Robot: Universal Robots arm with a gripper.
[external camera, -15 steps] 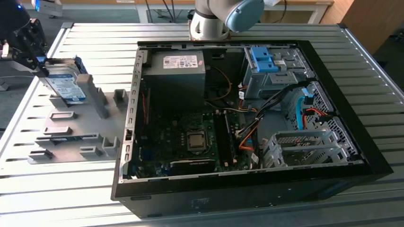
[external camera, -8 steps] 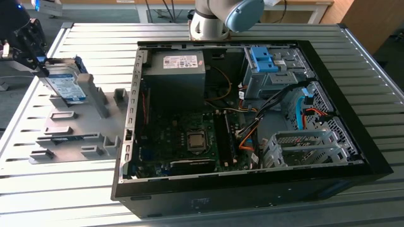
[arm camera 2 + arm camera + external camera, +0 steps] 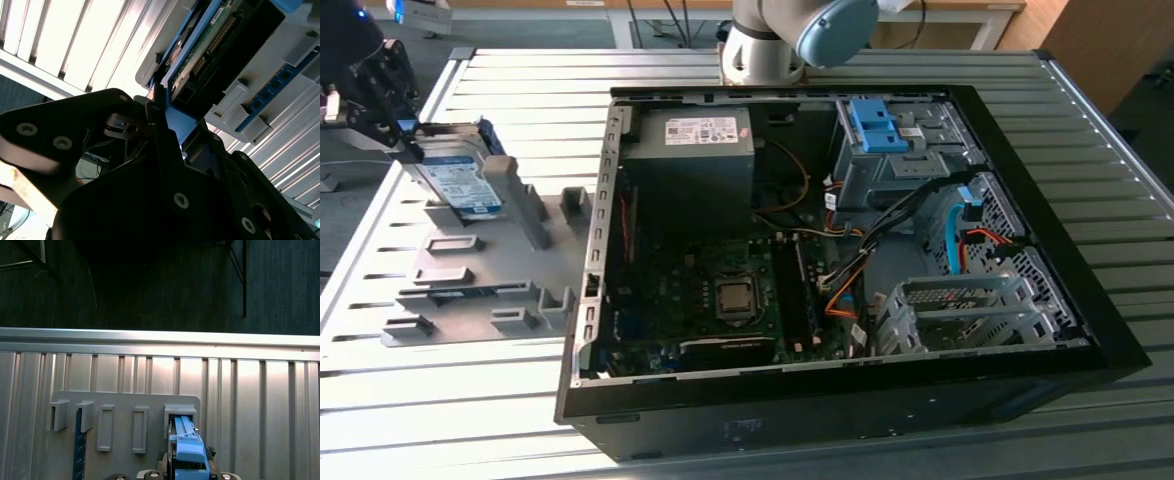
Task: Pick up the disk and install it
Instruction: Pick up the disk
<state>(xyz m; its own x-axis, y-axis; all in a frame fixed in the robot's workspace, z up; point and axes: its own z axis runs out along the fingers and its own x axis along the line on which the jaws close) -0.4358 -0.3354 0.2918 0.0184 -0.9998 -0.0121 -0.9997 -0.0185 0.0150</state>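
Claw (image 3: 404, 138) seemingly grips upright disk (image 3: 459, 180) in holder (image 3: 470, 272)

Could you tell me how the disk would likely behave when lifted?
Probably stiff: the disk is a flat metal slab in a blue caddy. Likely heavy for its size. Standing on edge in the grey stand, it could tip if nudged.

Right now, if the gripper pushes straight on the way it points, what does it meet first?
The disk, standing on edge in the grey holder; its blue edge lies right at the gripper. They may already touch; depth is unclear.
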